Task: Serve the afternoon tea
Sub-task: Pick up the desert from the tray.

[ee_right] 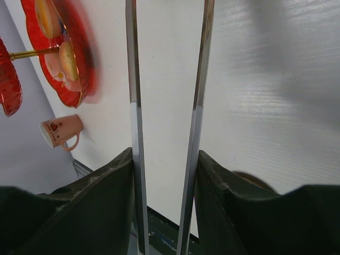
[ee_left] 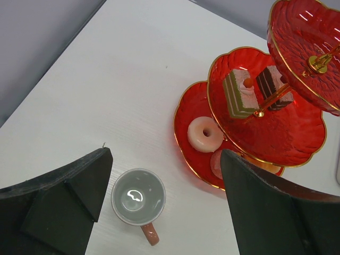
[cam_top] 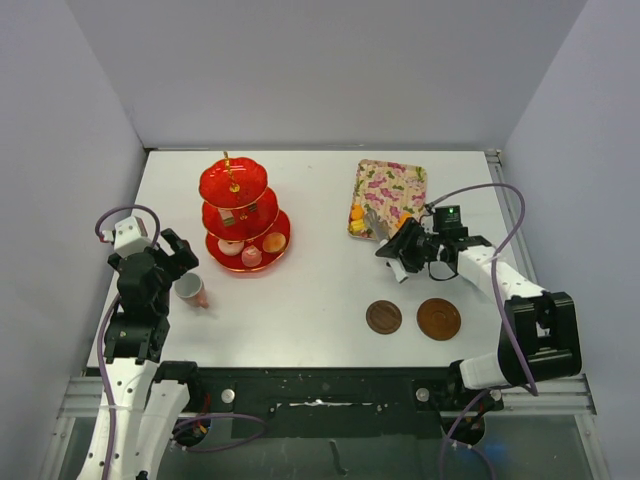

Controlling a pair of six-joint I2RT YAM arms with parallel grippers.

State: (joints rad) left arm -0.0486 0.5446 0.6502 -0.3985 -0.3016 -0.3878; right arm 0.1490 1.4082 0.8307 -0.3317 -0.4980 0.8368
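Near left, the left claw (ee_left: 166, 159) hung released over the upright pink cup (ee_left: 138, 197), just right of it stood the stand (cam_top: 215, 185), its low tier partly hidden by that claw, and further right, beside the tray (cam_top: 395, 180), the right claw (ee_right: 164, 159) clenched tongs (ee_right: 133, 79), their tips cut off.

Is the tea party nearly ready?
Partly. Cakes sit on the stand. The right gripper holds empty tongs; the open left gripper hovers over the pink cup. Left: sweets on the tray, both saucers bare.
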